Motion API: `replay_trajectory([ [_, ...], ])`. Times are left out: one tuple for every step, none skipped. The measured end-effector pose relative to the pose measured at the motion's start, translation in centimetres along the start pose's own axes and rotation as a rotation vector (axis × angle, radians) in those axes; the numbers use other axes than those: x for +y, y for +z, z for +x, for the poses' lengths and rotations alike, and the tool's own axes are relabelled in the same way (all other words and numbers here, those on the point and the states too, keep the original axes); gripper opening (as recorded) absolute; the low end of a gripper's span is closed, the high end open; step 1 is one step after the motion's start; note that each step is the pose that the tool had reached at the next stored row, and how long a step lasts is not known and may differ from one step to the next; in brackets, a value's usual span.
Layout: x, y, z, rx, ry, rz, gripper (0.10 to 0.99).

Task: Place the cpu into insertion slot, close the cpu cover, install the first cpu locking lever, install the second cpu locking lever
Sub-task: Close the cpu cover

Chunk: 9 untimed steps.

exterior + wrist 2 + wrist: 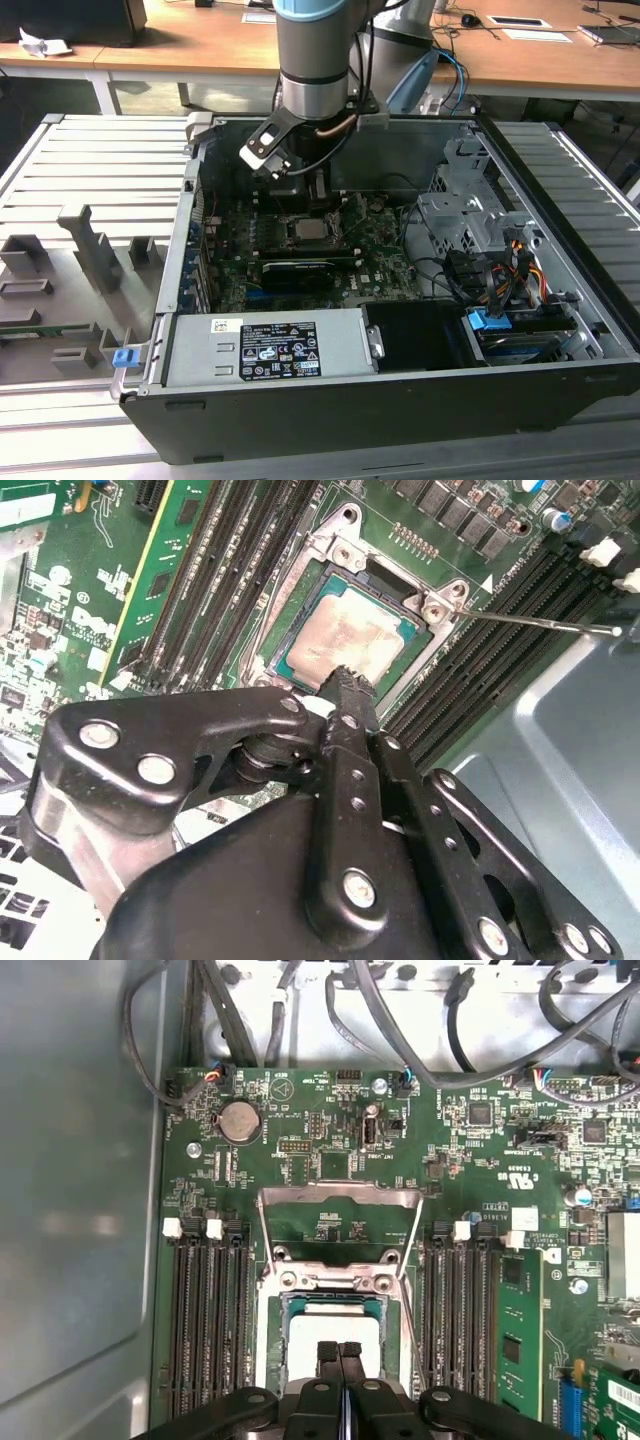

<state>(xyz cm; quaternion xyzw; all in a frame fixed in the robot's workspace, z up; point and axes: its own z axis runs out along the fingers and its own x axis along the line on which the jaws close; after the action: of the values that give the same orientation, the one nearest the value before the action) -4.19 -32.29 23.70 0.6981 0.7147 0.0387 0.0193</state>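
Note:
The cpu [345, 640] is a pale silvery square lying flat in the insertion slot [300, 590], with a green edge showing around it; in the exterior view the slot [300, 232] sits mid-board. My gripper [350, 678] is shut, its two black fingers pressed together with nothing between them, tips right over the cpu's edge [340, 1332]. In the first wrist view the cpu cover [340, 1196] stands raised beyond the slot as a thin metal frame. A thin metal locking lever [530, 620] sticks out sideways from the slot's corner. The arm hangs over the board, gripper [318, 195] low.
Black memory slots [205, 1310] flank the socket on both sides. A long black card [295, 272] lies just in front of it. Cables [400, 1020] run along the board's far edge. A drive cage [465, 215] and the power supply [265, 350] crowd the case; grey case walls [80, 1210] stand close.

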Motion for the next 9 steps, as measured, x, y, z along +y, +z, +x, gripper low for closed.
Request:
replay_trajectory([
  [0.01, -0.12, 0.00, 0.0000, 0.000, 0.000, 0.106],
  [0.02, -0.20, 0.00, 0.0000, 0.000, 0.000, 0.106],
  [0.02, -0.26, 0.01, 0.0000, 0.000, 0.000, 0.106],
  [0.03, -0.33, 0.01, 0.0000, 0.000, 0.000, 0.106],
  [0.04, -0.37, 0.01, 0.0002, 0.000, 0.000, 0.106],
  [0.06, -0.40, 0.01, 0.0002, 0.000, 0.000, 0.106],
  [0.07, -0.42, 0.01, 0.0000, 0.000, 0.000, 0.106],
  [0.07, -0.44, 0.01, 0.0000, 0.000, 0.000, 0.106],
  [0.09, -0.47, 0.01, 0.0001, 0.000, 0.000, 0.106],
])
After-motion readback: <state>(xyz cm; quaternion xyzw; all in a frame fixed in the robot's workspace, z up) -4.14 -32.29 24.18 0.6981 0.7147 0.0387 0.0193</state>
